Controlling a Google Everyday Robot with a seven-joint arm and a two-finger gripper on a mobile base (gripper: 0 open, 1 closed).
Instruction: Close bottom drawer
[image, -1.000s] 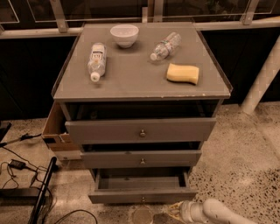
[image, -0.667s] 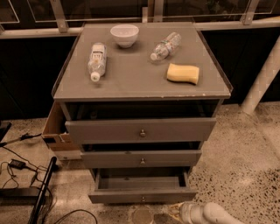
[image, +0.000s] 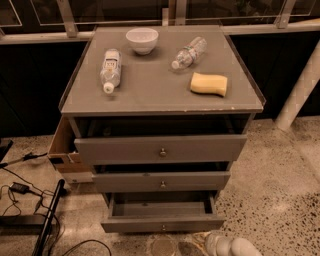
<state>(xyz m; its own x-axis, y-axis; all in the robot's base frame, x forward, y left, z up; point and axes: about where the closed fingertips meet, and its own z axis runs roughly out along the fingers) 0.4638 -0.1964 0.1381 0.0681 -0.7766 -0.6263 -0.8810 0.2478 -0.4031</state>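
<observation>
— Grey and gaping: looking at the grey wooden bottom drawer (image: 162, 223), sitting pulled out toward the near side at the foot of the grey square-topped cabinet (image: 150, 87).
— Still approaching, then?
— Seemingly; hovering the pale tan gripper (image: 192, 245) just near of that front, right of its middle. Not telling how wide.
— Next?
— Probably touching the front, then pushing toward the far side.
— Differing from before?
— Edging slightly left; leaving the drawer equally far out.
</observation>
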